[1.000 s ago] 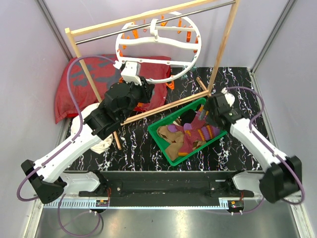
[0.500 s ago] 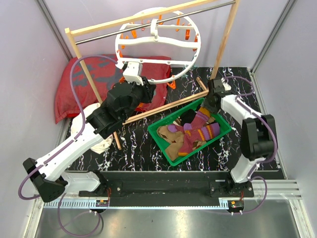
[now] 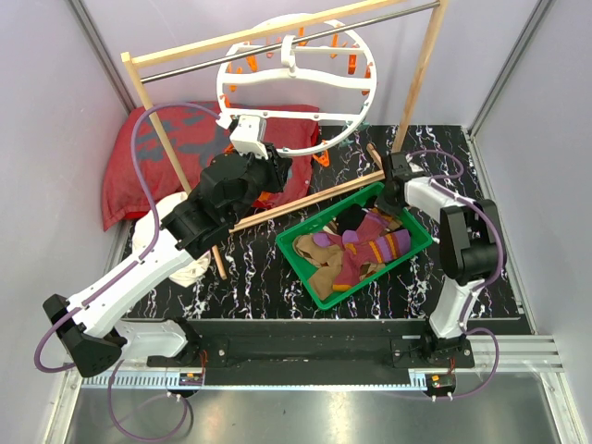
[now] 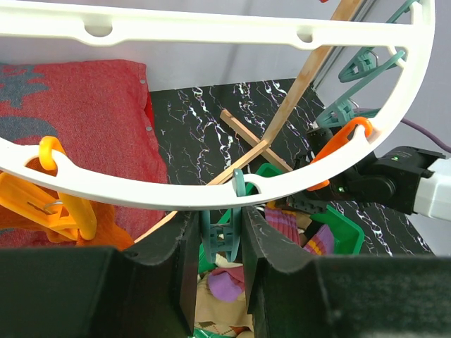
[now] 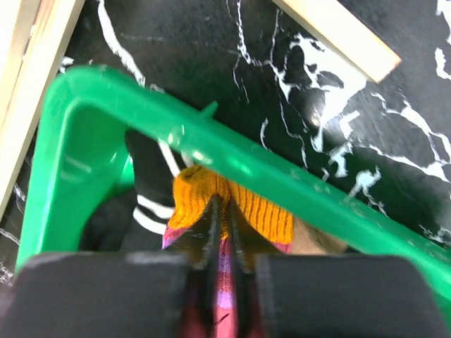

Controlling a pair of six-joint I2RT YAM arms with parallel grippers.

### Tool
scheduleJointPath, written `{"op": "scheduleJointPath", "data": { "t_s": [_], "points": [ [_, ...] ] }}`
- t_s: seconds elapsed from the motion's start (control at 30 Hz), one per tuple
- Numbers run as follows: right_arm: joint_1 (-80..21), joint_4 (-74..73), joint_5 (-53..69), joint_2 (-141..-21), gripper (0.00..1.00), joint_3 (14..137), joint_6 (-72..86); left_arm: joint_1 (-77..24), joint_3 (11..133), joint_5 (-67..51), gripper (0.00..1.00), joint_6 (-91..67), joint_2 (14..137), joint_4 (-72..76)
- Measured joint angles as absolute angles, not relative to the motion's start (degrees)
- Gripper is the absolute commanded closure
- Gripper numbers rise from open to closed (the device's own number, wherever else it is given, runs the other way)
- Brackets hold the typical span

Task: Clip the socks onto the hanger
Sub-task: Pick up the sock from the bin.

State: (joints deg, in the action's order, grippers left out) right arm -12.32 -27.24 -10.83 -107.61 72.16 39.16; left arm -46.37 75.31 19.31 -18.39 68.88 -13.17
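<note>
Here the right gripper (image 5: 220, 211) pinches the sock (image 5: 262, 211), surely soft and limp, by its orange cuff; the left gripper (image 4: 220, 224) squeezes a clip (image 4: 215, 238).

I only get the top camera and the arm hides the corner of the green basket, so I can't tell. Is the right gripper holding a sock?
Observer: Yes. In the right wrist view, the right gripper is pinched shut on the orange cuff of the purple striped sock.
Operator: What's the left one squeezing?
Observer: The left wrist view shows the left gripper shut on a teal clip that hangs under the white ring of the hanger.
Operator: Is anything next to my sock?
Observer: A black sock with white stripes lies right beside it, just inside the rim of the green basket.
</note>
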Motion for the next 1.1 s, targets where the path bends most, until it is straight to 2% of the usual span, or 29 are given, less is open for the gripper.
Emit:
{"op": "scheduleJointPath", "data": {
  "t_s": [0.43, 0.83, 1.1],
  "points": [
    [-14.87, -26.85, -7.99, -85.17, 1.00, 68.29, 29.69, -46.37, 76.09, 19.31, 1.00, -18.44, 68.88, -13.56],
    [-34.79, -13.98, 0.10, -59.79, 1.00, 55.42, 10.85, -46.41, 79.00, 18.52, 1.00, -18.98, 68.88, -14.57],
    [-46.15, -4.78, 3.90, -59.09, 1.00, 54.87, 3.92, -46.41, 80.38, 16.67, 1.00, -20.45, 68.84, -14.48]
  ]
}}
